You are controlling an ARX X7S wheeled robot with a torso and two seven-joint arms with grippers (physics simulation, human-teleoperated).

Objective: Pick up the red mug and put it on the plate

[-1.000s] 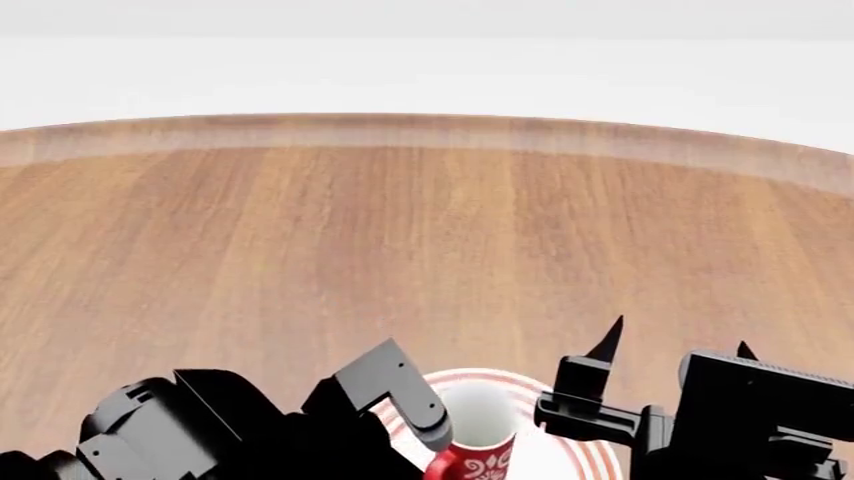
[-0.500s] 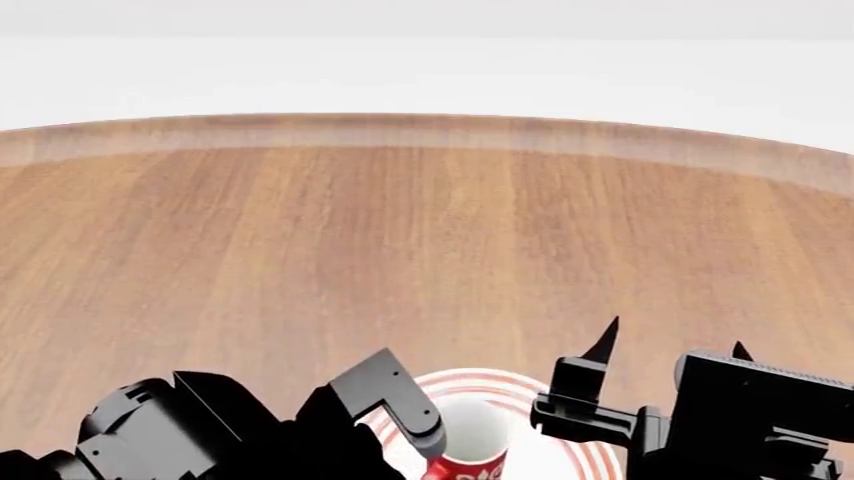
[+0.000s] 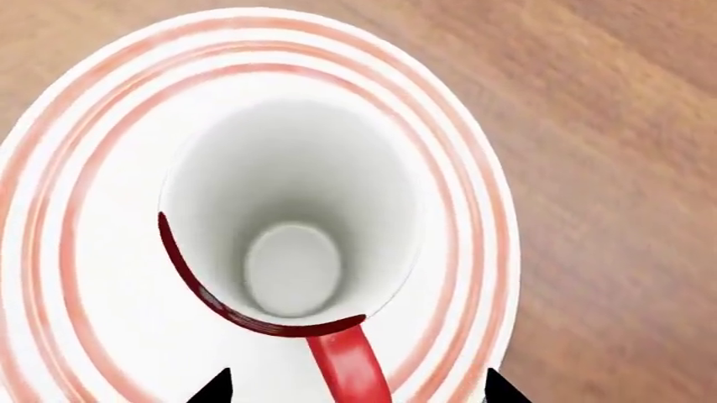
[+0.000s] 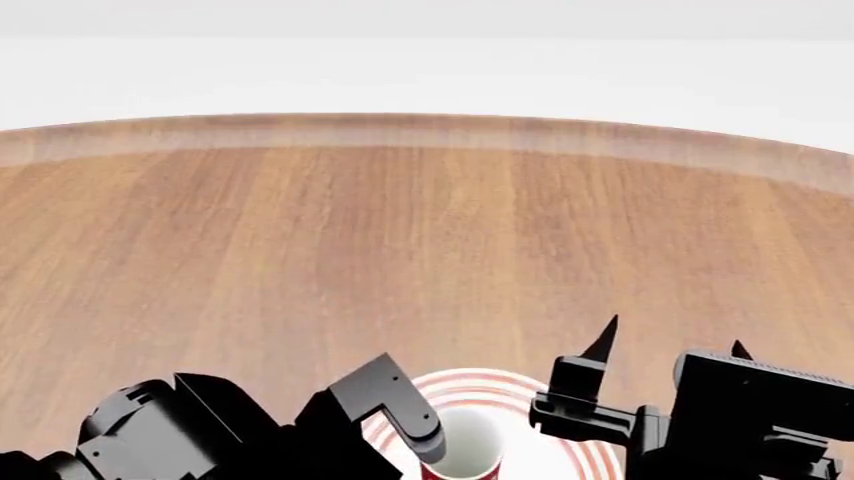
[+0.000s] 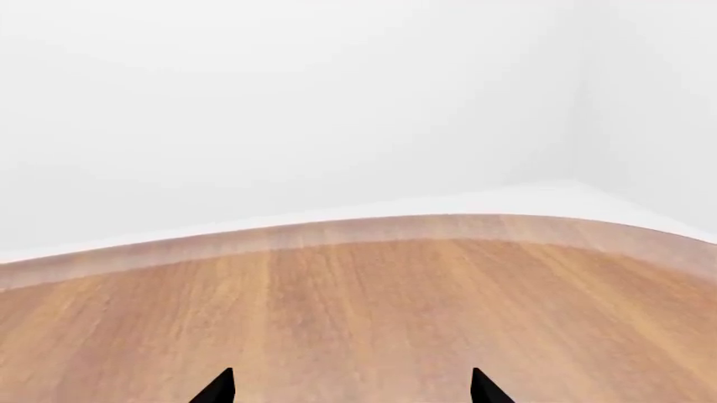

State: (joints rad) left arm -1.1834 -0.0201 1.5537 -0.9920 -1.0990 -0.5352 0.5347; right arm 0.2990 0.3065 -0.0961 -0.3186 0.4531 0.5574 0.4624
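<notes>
The red mug stands upright on the plate, seen from above in the left wrist view: white inside, red rim, red handle. My left gripper hangs over it, open, its two fingertips wide apart on either side of the handle without touching it. In the head view the mug sits low on the red-ringed plate at the bottom edge, partly hidden by my left gripper. My right gripper is open and empty, just right of the plate; it is also open in its wrist view.
The round wooden table stretches ahead to its far curved edge, with white floor beyond. The right wrist view shows only table top and a white wall. No other mugs are in view.
The red mug has sunk lower in the head view, down onto the plate, while my left gripper stayed almost in place. The right arm has barely moved.
</notes>
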